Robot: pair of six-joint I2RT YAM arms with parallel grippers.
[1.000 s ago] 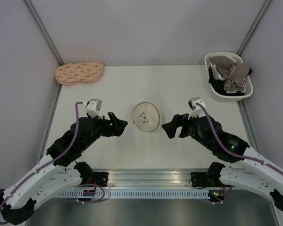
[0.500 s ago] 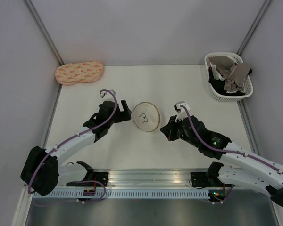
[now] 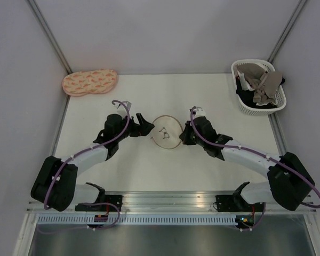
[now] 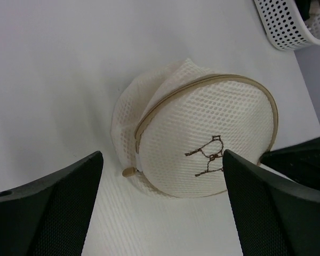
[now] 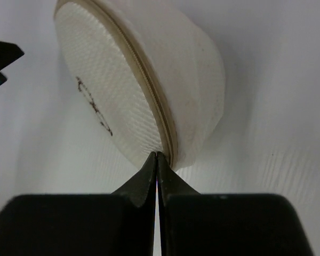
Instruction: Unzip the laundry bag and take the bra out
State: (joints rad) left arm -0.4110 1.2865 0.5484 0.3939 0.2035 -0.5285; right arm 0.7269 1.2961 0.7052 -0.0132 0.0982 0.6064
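My left pincer point(image 4: 161, 160) gapes beside the zipped laundry bag point(image 4: 202, 133); my right pincer point(image 5: 157, 156) is pressed together at its rim. The basket point(image 3: 248, 110) holds clothes point(image 3: 262, 88).

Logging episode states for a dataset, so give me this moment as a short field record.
laundry bag: centre, zipper looks shut
left gripper: open, facing the bag
zipper pull: on left gripper's side
right gripper: fingers shut, tips at bag's rim
bra: not visible
basket: far right corner, holds clothes
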